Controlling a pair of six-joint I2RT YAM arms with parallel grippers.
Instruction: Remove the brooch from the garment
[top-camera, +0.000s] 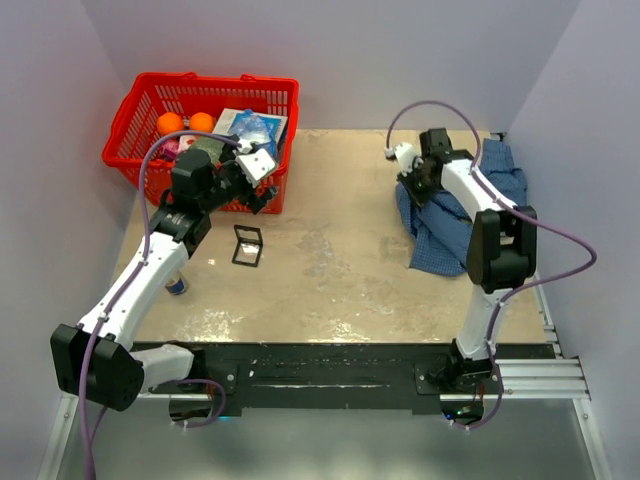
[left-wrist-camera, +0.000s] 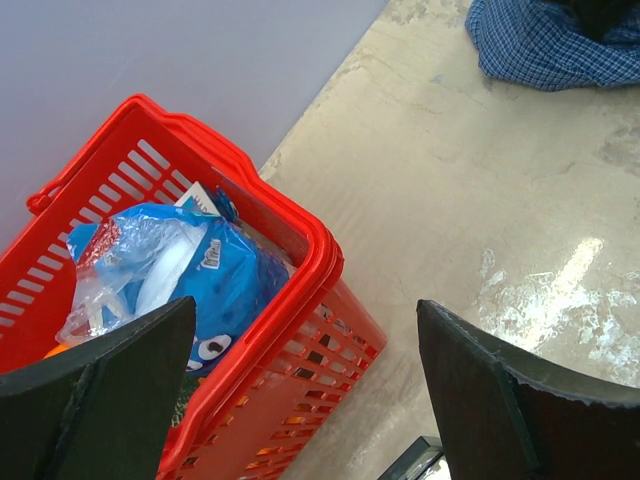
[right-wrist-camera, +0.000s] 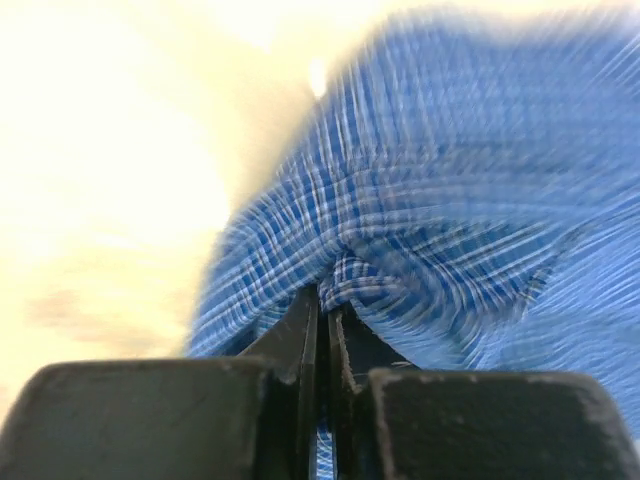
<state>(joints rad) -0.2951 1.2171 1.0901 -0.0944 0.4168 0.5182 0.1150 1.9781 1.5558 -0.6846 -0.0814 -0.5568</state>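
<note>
Your right gripper (right-wrist-camera: 322, 300) clamps a blurred fold of the blue fine-checked fabric shirt (right-wrist-camera: 450, 200); left gripper (left-wrist-camera: 305, 325) spread wide; brooch indiscernible.

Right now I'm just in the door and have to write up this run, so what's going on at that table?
The right gripper is shut, pinching a fold of the blue checked shirt bunched at the far right of the table. That view is blurred, and no brooch shows in any picture. The left gripper hangs open and empty by the red basket at far left.
</note>
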